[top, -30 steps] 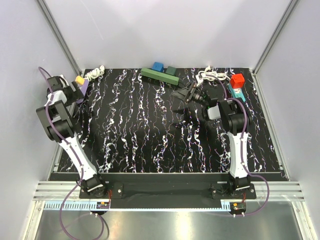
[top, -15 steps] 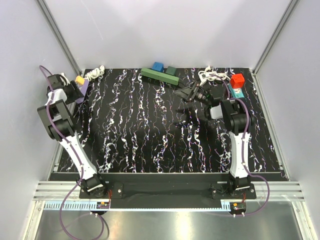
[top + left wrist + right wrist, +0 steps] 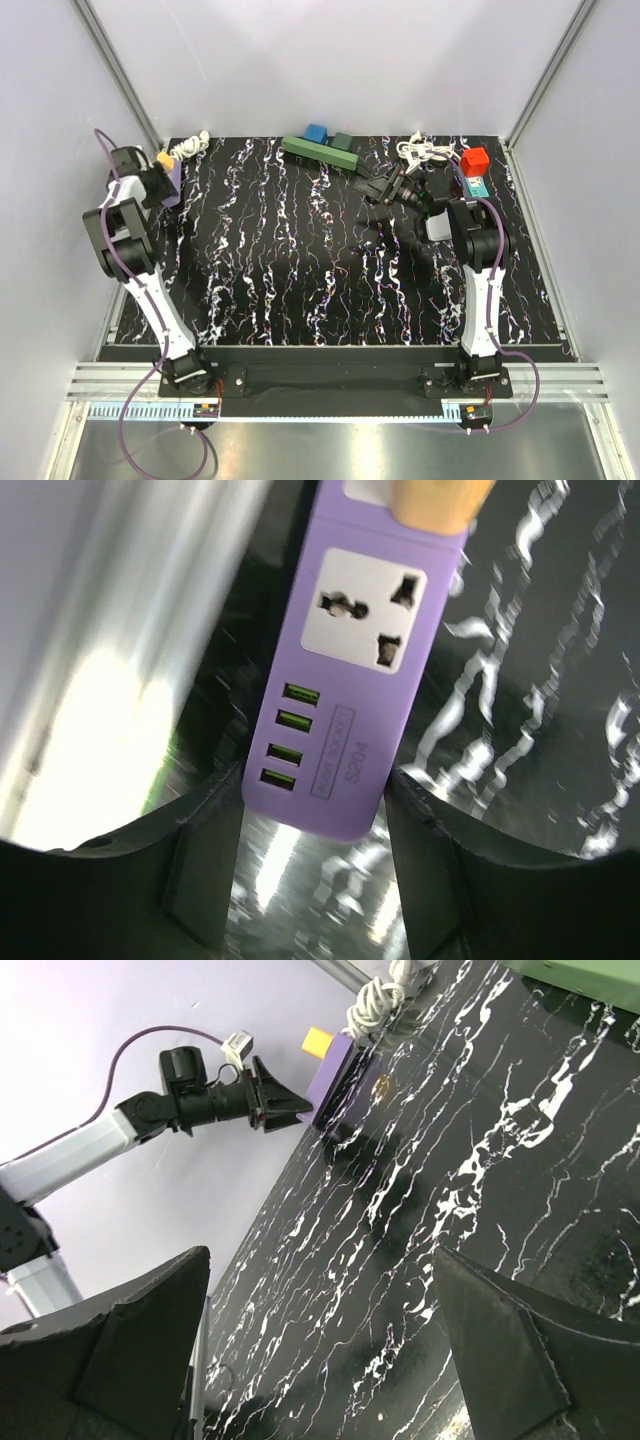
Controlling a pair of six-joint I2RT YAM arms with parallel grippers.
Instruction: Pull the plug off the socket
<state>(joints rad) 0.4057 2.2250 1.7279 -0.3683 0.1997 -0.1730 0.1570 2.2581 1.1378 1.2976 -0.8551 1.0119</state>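
Observation:
A purple power strip (image 3: 167, 180) lies at the table's far left with a yellow plug (image 3: 161, 159) in its far socket. In the left wrist view the strip (image 3: 350, 680) reaches down between my fingers, and the yellow plug (image 3: 435, 500) is at the top edge. My left gripper (image 3: 153, 184) is closed on the strip's near end. My right gripper (image 3: 378, 185) is wide open and empty, raised above the back middle of the table. In the right wrist view the strip (image 3: 335, 1070) and the plug (image 3: 318, 1040) are far off.
A green power strip (image 3: 320, 152) with a blue plug (image 3: 317, 132) and a dark green plug (image 3: 343, 141) lies at the back. A teal strip (image 3: 472, 185) with a red plug (image 3: 474, 160) is at the back right. White cables (image 3: 425, 150) lie beside it. The left wall is close to the purple strip.
My left gripper has moved a little to the right and onto the purple strip's near end. My right gripper has barely moved.

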